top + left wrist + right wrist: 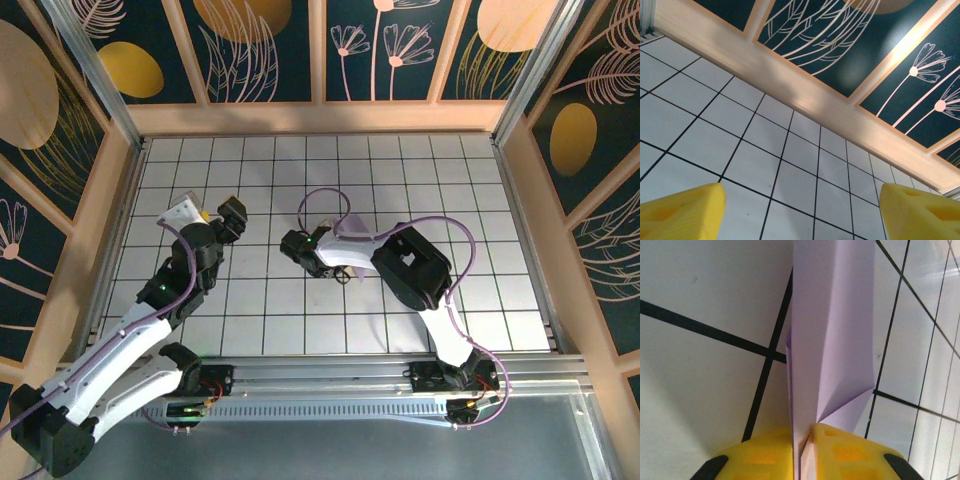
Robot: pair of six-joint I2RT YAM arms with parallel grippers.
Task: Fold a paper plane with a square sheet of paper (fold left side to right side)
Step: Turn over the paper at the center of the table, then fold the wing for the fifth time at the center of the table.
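The paper plane (832, 330) is a slim folded dart of pale lavender paper with a centre crease. It stands on edge over the white grid tiles and runs straight away from my right gripper (805, 440). That gripper's yellow fingers (760, 455) are pressed close on the plane's near end, with only a thin slit beside the paper. In the top view the right gripper (335, 265) sits low at the middle of the floor. My left gripper (802, 210) is open wide over bare tiles, nothing between its yellow fingers (682, 212). In the top view the left gripper (215, 218) hovers at left centre.
The white tiled floor (420, 170) is walled by a wooden frame (320, 118) with dark floral panels. A purple cable (330, 200) loops above the right arm. An aluminium rail (330, 372) runs along the near edge by the arm bases.
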